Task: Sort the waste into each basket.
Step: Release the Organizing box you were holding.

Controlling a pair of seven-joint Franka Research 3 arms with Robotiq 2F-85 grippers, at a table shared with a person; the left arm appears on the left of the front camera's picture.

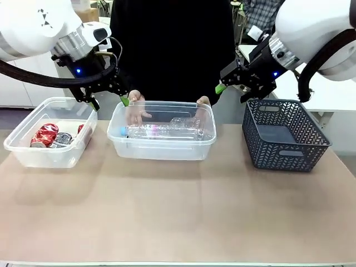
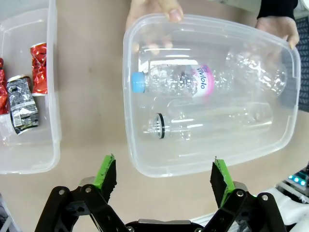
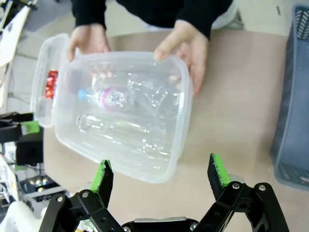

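Three clear bottles [image 1: 164, 130] lie in the middle clear basket [image 1: 161, 151]; one has a blue cap and pink label [image 2: 193, 79], the others are plain. A person's hands [image 1: 133, 101] hold that basket's far rim. Crushed red and silver-black cans [image 1: 47, 136] lie in the left clear basket [image 1: 33, 156]. My left gripper [image 1: 108, 100] hangs open and empty above the gap between the two baskets. My right gripper [image 1: 233, 92] hangs open and empty off the middle basket's far right corner. Each wrist view looks down past open green pads [image 2: 106, 171] [image 3: 217, 171] onto the bottles.
A dark grey lattice basket [image 1: 283, 133] stands at the right of the table, nothing visible inside. The person stands at the far edge behind the middle basket. Bare brown tabletop [image 1: 178, 211] stretches across the whole near side.
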